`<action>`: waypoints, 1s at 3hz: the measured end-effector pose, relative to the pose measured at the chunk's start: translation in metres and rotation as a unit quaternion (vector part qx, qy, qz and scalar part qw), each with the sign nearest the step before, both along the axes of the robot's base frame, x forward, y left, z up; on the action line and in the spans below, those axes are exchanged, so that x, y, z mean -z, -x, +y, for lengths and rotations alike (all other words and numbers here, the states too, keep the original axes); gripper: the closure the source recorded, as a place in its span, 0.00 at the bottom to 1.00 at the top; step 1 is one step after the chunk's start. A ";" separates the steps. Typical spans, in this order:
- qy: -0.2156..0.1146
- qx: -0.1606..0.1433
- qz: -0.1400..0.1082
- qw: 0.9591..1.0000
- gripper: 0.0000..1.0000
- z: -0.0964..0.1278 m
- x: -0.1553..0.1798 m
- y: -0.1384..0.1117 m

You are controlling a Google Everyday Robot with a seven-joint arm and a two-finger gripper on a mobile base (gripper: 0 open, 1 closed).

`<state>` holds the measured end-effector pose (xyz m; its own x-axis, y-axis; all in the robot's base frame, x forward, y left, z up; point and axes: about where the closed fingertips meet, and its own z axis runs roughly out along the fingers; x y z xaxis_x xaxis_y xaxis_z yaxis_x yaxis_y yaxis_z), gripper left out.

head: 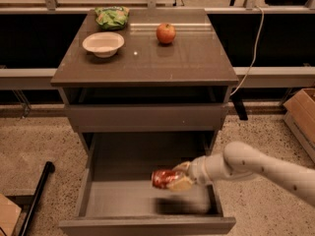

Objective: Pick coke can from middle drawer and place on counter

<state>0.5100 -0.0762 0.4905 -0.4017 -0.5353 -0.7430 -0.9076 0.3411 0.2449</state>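
Note:
The coke can (162,178), red with silvery ends, lies sideways in my gripper (178,178), which is shut on it and holds it lifted above the floor of the open middle drawer (118,195). My white arm reaches in from the right. The can's shadow falls on the drawer floor below it. The counter (147,53) is the dark glossy top of the cabinet, above and behind the gripper.
On the counter stand a white bowl (103,44) at the left, a green chip bag (111,17) at the back left and a red apple (166,33) at the back middle. A cardboard box (302,117) is at the right. A black pole (37,195) lies at the lower left.

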 end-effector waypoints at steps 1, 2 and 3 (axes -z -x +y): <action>0.037 -0.017 -0.011 0.999 1.00 -0.034 -0.093 -0.007; 0.074 -0.024 -0.058 0.995 1.00 -0.071 -0.208 -0.034; 0.117 -0.038 -0.092 0.988 1.00 -0.093 -0.295 -0.055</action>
